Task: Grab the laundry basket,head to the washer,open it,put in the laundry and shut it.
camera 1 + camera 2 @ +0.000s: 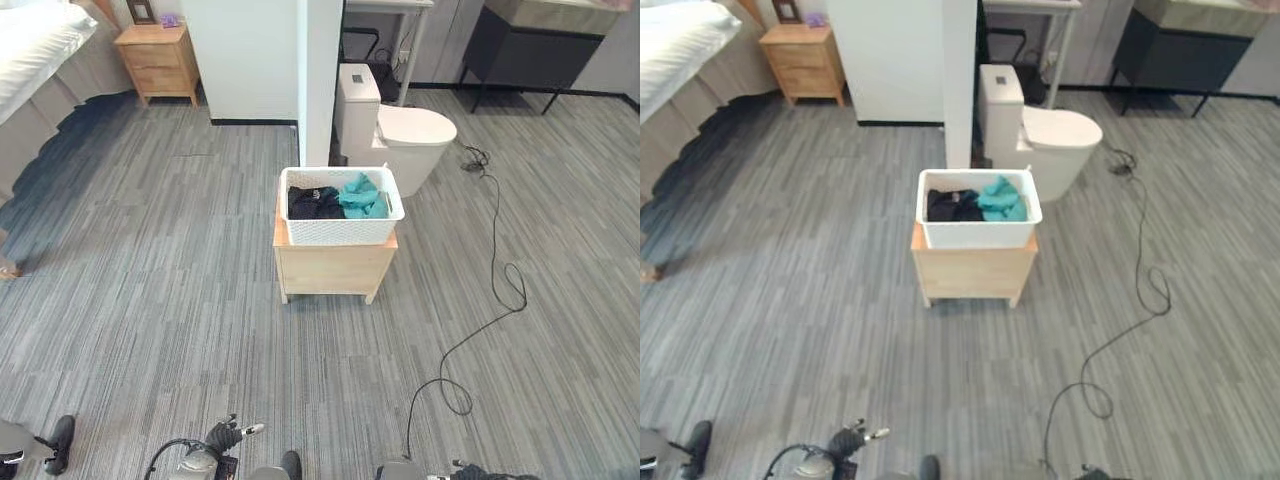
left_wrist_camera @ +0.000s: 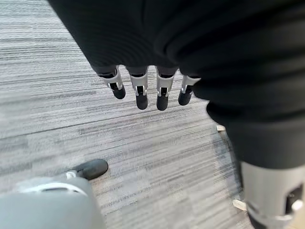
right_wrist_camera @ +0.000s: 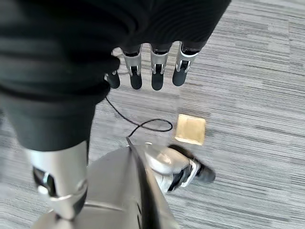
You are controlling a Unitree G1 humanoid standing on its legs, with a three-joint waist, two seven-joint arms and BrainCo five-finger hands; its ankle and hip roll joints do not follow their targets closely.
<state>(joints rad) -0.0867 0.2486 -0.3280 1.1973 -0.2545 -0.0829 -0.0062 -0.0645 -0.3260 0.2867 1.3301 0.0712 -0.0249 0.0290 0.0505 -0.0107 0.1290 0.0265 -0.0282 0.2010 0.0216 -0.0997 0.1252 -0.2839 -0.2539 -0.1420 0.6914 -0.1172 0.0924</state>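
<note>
basket (image 1: 340,231): light stiff plastic, half-full, far ahead on table (image 1: 334,267); best grabbed by side rims
hands: left (image 2: 143,90), right (image 3: 147,71), fingers straight, empty

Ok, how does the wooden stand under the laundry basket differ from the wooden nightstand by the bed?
The stand sits mid-floor carrying the white laundry basket; the nightstand stands against the far wall by the bed. The nightstand shows drawer fronts and small items on top; the stand's near face looks plain. Both are light wood on short legs.
</note>
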